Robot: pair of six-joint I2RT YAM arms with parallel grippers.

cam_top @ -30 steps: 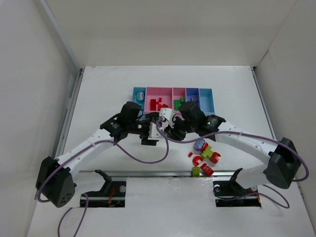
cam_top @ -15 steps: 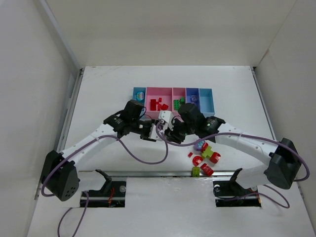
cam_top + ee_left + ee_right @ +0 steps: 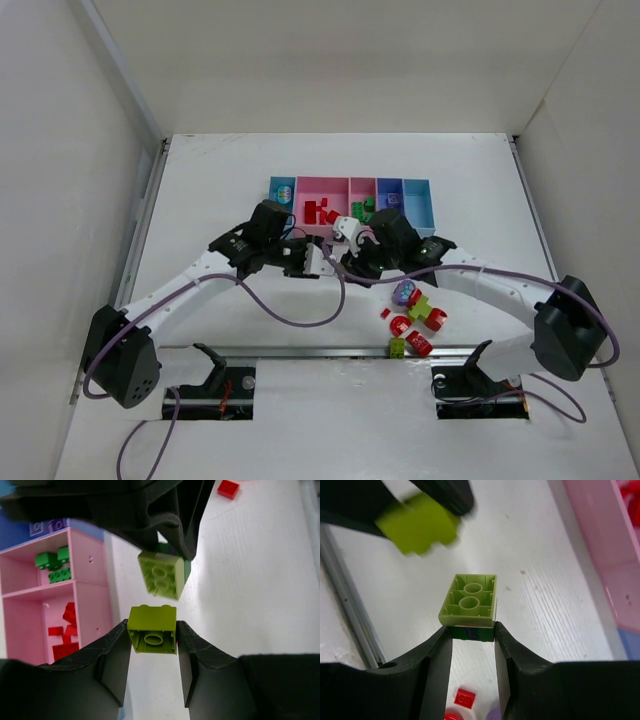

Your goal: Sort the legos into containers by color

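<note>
My left gripper (image 3: pixel 152 632) is shut on a single yellow-green lego (image 3: pixel 152 617), held above the table. Just beyond it, my right gripper (image 3: pixel 472 632) is shut on a small cluster (image 3: pixel 468 600): a pale yellow-green brick stacked on a dark green one (image 3: pixel 472 633). A small gap separates the two held pieces. In the top view both grippers meet in front of the containers (image 3: pixel 417 200). The wide pink bin (image 3: pixel 305 190) holds red legos (image 3: pixel 320 212), and the pink bin beside it holds green ones (image 3: pixel 360 210).
Loose legos lie right of the grippers near the front rail: a purple piece (image 3: pixel 405 292), a yellow-green one (image 3: pixel 420 305), red ones (image 3: pixel 435 318) and a green-yellow one (image 3: pixel 397 347). The rail (image 3: pixel 300 350) runs along the table's near edge. White walls enclose the table.
My left gripper has stayed nearly in place and closed on the yellow-green lego. The right gripper has shifted slightly toward the bins with its cluster.
</note>
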